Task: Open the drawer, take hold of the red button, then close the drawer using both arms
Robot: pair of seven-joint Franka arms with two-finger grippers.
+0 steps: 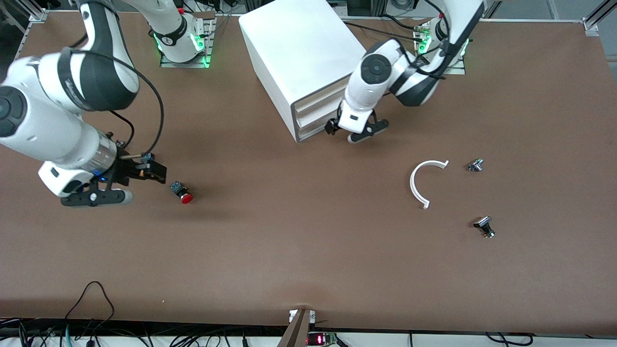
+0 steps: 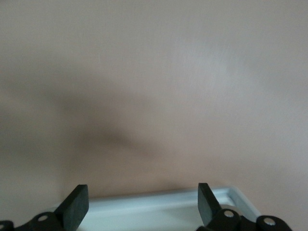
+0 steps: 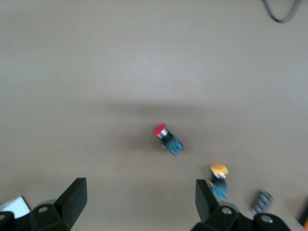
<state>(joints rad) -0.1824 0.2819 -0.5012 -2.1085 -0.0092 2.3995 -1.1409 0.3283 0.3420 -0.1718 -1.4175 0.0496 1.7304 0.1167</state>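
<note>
The white cabinet stands near the robots' bases, and its stacked drawers face the left arm's end of the table. My left gripper is open at the drawer fronts. In the left wrist view the gripper has a white drawer rim between its fingers without gripping it. The red-capped button lies on the table toward the right arm's end. My right gripper is open and empty high above the table. The right wrist view shows the gripper short of the button.
An orange-yellow-capped button lies close to the red-capped one, with a small striped part beside it. A white curved strip and two small metal parts lie toward the left arm's end of the table.
</note>
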